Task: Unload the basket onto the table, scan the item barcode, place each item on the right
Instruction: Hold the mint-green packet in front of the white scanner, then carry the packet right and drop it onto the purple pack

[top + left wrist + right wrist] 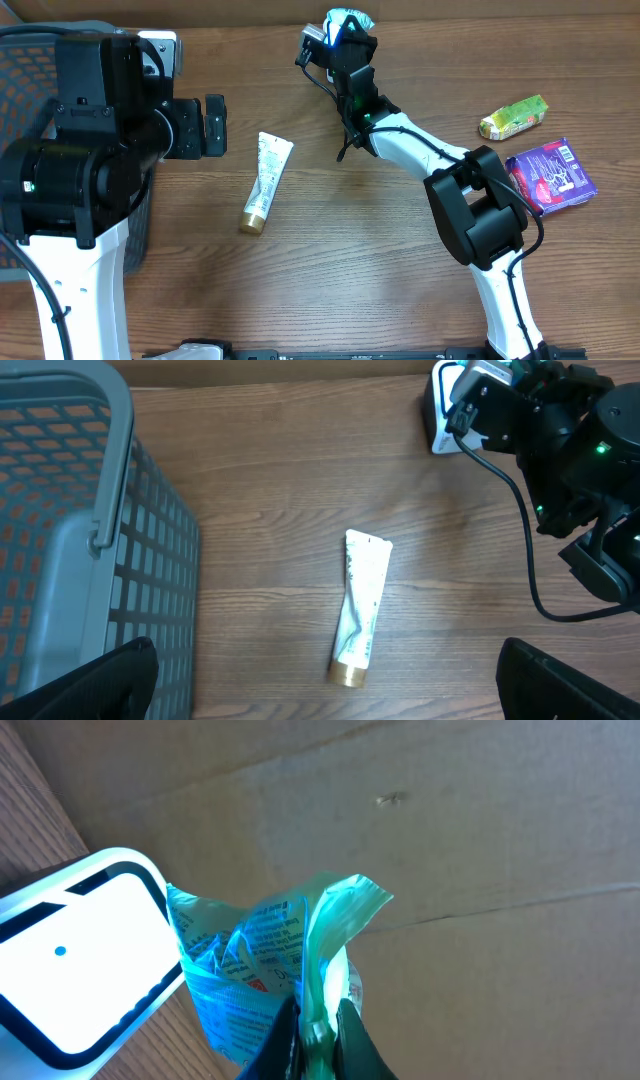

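My right gripper [318, 1032] is shut on a crinkled blue and green packet [258, 960], pinching its green sealed edge. The packet is held up right beside the white scanner [75, 965], its printed blue face turned toward it. From overhead the packet [348, 20] and the right gripper [345, 42] are at the table's far edge, next to the scanner [312, 38]. My left gripper [325, 652] hangs open above the table, with a white tube [360, 610] with a gold cap lying below, between its fingers [100, 680]. Overhead, the left gripper [214, 125] is left of the tube [266, 180].
A grey mesh basket [70, 510] stands at the left under my left arm. At the right lie a green packet [514, 117] and a purple packet [552, 176]. A brown cardboard wall rises behind the scanner.
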You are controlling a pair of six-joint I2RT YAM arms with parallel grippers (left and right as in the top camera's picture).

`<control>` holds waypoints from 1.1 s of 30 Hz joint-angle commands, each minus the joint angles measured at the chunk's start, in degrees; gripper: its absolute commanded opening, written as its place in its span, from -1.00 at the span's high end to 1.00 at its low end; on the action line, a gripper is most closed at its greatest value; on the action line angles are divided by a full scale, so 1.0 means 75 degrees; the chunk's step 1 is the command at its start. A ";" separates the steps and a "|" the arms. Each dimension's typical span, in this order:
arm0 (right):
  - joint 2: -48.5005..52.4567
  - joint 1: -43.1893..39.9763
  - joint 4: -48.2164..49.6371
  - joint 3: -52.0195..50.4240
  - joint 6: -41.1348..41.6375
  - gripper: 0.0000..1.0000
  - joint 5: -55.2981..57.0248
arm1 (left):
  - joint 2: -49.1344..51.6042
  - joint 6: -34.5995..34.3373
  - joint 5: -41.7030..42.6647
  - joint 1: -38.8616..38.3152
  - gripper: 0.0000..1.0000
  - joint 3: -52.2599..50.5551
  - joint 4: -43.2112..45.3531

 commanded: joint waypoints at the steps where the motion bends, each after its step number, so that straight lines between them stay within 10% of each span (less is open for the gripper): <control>1: -0.0067 -0.0058 0.0137 0.0175 0.0003 0.92 -0.0070 | -0.0012 0.0058 -0.0017 0.0041 -0.99 0.0064 0.0009; 16: -0.1483 0.0216 -0.1775 0.0175 0.2454 0.92 0.0178 | -0.0012 0.0058 -0.0017 0.0041 -1.00 0.0064 0.0012; 23: -0.4351 0.0079 -0.6779 0.0175 0.9442 0.93 -0.3005 | -0.0012 0.0058 -0.0017 0.0041 -0.99 0.0064 0.0009; 33: -0.5374 -0.3465 -1.0757 0.0067 1.2933 0.92 -0.5694 | -0.0012 0.0058 -0.0017 0.0041 -0.99 0.0064 0.0012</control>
